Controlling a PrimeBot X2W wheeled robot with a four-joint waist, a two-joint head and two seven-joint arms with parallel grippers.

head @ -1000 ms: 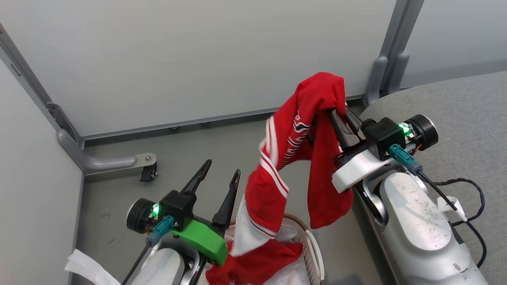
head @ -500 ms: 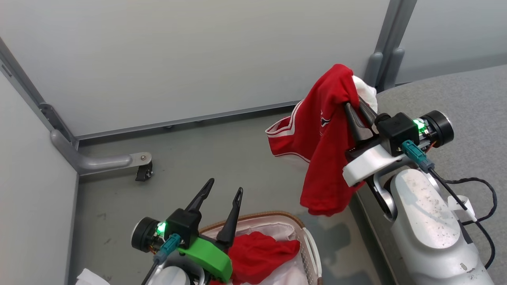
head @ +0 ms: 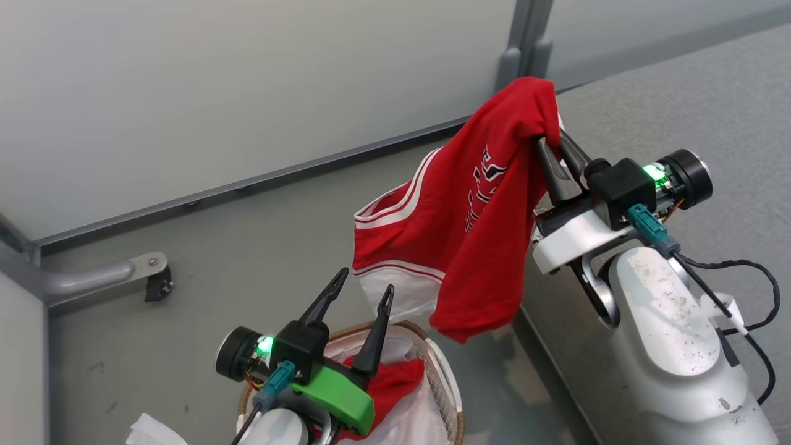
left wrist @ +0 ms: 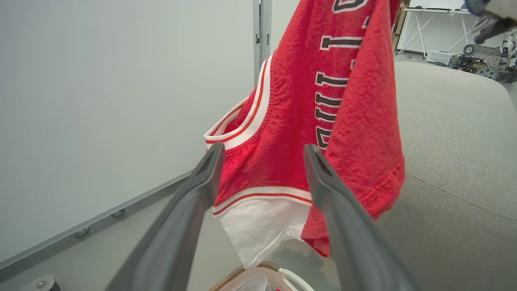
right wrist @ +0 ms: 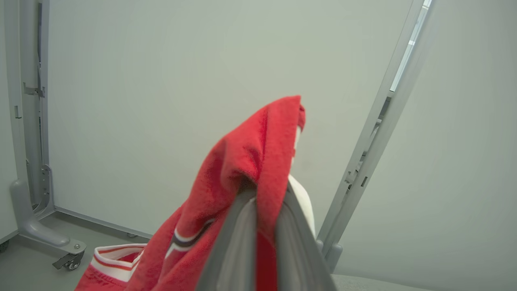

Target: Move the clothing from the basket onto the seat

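Head view. Right tool is pressed together, pinching a fold of the jersey. We see the jersey hanging in the air from that pinch, just off the seat's 9 o'clock edge, with its white hem low. The basket stands on the floor at 7 o'clock from the jersey. The red piece lies inside it on the liner. Left tool is spread and holds nothing. It sits over the basket's 9 o'clock side, and in the left wrist view we note its fingers point at the jersey.
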